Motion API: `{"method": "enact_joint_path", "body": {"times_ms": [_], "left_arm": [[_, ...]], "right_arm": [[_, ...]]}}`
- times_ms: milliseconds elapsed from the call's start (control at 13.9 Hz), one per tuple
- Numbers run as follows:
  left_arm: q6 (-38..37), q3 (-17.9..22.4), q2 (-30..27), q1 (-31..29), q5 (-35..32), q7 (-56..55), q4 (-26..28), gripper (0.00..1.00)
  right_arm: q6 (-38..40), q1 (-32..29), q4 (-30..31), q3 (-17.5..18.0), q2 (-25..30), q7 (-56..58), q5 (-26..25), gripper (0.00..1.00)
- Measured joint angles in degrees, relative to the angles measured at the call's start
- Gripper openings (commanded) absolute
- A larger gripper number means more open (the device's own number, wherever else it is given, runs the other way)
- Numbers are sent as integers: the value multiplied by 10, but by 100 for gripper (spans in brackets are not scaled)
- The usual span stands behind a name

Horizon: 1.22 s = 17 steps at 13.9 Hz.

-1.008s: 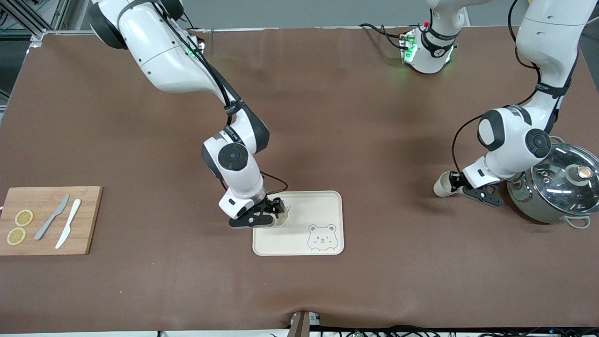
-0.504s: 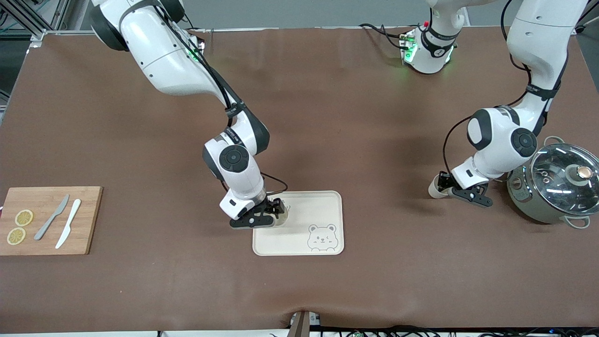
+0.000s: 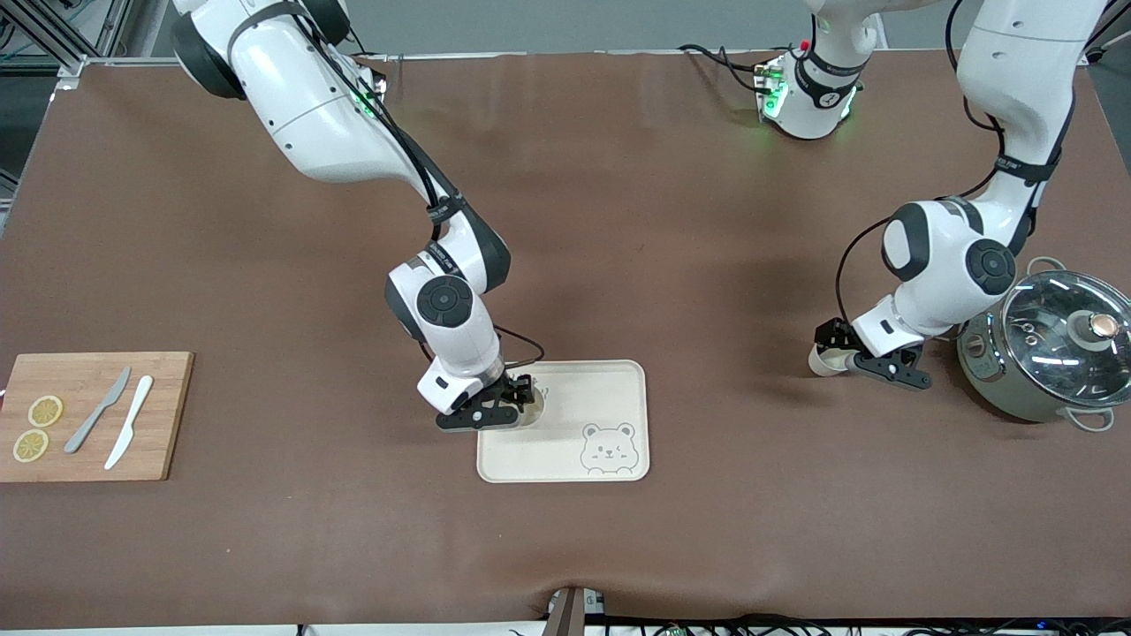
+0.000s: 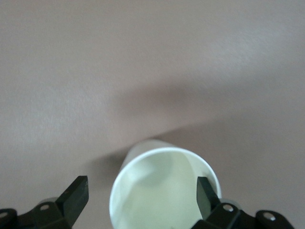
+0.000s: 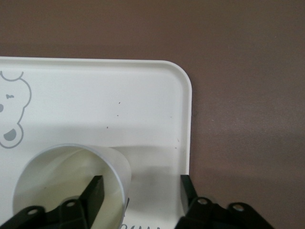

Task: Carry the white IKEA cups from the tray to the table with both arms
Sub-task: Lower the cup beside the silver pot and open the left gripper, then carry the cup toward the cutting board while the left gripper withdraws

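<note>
One white cup (image 3: 533, 413) stands on the bear tray (image 3: 610, 389), at the corner toward the right arm's end. My right gripper (image 3: 521, 399) is open over it. In the right wrist view (image 5: 140, 191) one finger (image 5: 95, 193) is inside the cup (image 5: 57, 181) and the other is outside, over the tray (image 5: 95, 95). The other white cup (image 3: 822, 360) stands on the brown table beside the pot. My left gripper (image 3: 835, 351) is open around it. In the left wrist view (image 4: 143, 195) one finger (image 4: 76, 195) stands apart from the cup (image 4: 162, 191) and the other overlaps its rim.
A grey-green pot with a glass lid (image 3: 1047, 349) stands close to the left arm's wrist. A wooden cutting board (image 3: 97, 415) with two knives and lemon slices lies at the right arm's end.
My left gripper has shifted a little toward the tray and turned the cup from tipped sideways to more upright. The right gripper has hardly moved.
</note>
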State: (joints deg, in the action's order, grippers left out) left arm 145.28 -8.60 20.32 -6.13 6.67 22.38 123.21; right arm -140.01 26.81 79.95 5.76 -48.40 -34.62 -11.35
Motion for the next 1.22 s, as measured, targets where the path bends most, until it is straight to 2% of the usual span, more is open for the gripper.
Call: {"method": "enact_joint_path", "body": {"times_ms": [72, 216, 288, 432, 792, 1008, 1225], "left_arm": [[-36, 0, -17, 0, 0, -3, -7, 100], [-93, -2, -47, 3, 0, -27, -19, 100], [-113, -4, -57, 7, 0, -43, -26, 100], [-155, -8, -67, 20, -13, -91, -54, 100], [-210, -10, -46, 37, -31, -164, -175, 100], [-298, -8, -26, 33, -31, -241, -286, 100], [-385, -9, 8, 36, -31, -315, -398, 100]], "right_arm": [[0, 0, 0, 0, 0, 0, 0, 35], [0, 0, 0, 0, 0, 0, 0, 21], [0, 0, 0, 0, 0, 0, 0, 11], [0, 1, 0, 2, 0, 0, 0, 0], [0, 2, -3, 3, 0, 0, 0, 0], [9, 2, -9, 3, 0, 0, 0, 0], [65, 2, -31, 4, 9, 0, 2, 0]]}}
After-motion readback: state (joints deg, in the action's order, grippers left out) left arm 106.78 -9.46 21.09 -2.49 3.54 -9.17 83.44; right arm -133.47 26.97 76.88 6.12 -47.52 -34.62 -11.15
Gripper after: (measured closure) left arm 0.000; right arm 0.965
